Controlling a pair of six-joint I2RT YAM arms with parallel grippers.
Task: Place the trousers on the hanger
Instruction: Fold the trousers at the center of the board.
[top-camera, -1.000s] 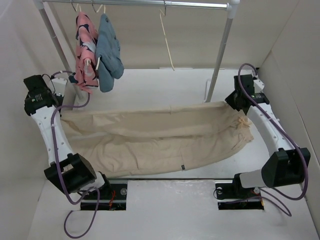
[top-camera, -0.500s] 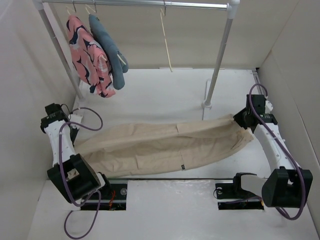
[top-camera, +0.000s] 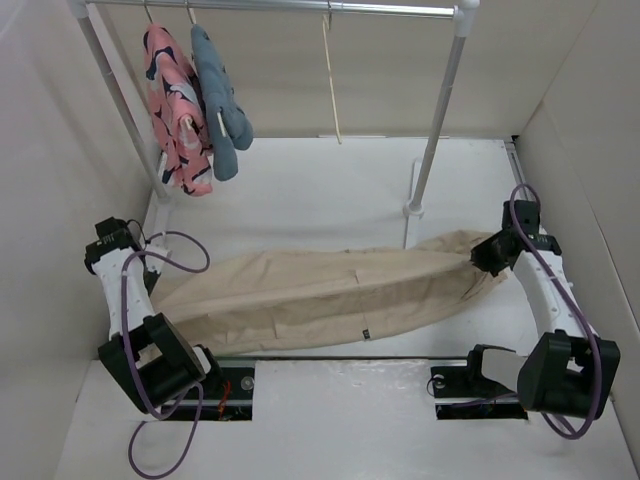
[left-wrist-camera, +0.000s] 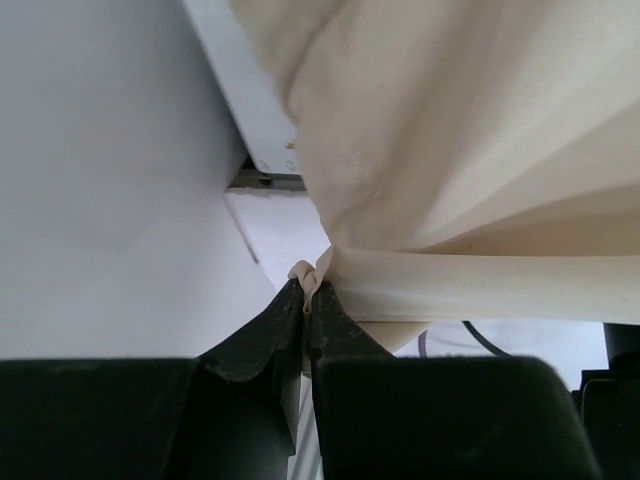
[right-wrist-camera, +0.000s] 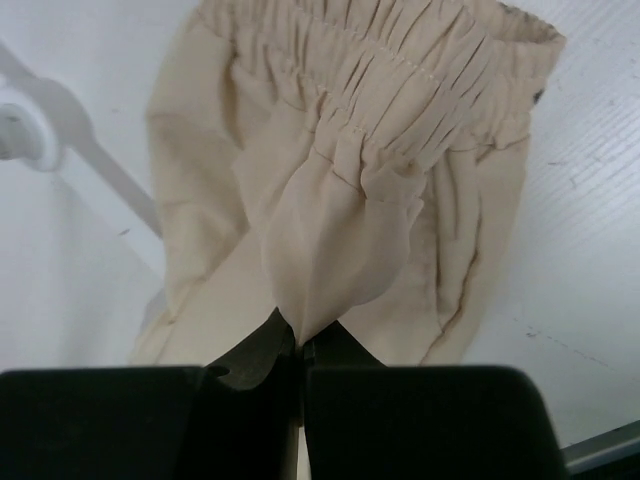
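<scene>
At the left, the left gripper (left-wrist-camera: 305, 296) is clenched on a small nip of beige cloth at the leg end of the trousers (top-camera: 320, 295). The garment stretches across the near half of the table (top-camera: 300, 190) from left to right, its middle sagging in long wrinkles. At its right end, the right gripper (right-wrist-camera: 298, 345) is pinched tight on a fold just under the gathered elastic waistband.

The cloth looks soft, limp and light, but long. It will likely droop and bunch wherever it is unsupported, and a thin pinch like the left one could slip under its weight. A fuller hold on the thick waistband seems the surer grip, and the legs need to stay taut while draping.

On the rail (top-camera: 270, 7) at the far left hang a pink patterned garment (top-camera: 175, 100) and a blue-grey garment (top-camera: 222, 105), close together. The hanger (top-camera: 331, 80) hangs bare further right, seen edge-on and well apart from the trousers. The rail's right post (top-camera: 440, 120) and its foot (top-camera: 415, 210) stand just beyond the waistband end, where a lifted cloth could snag.
</scene>
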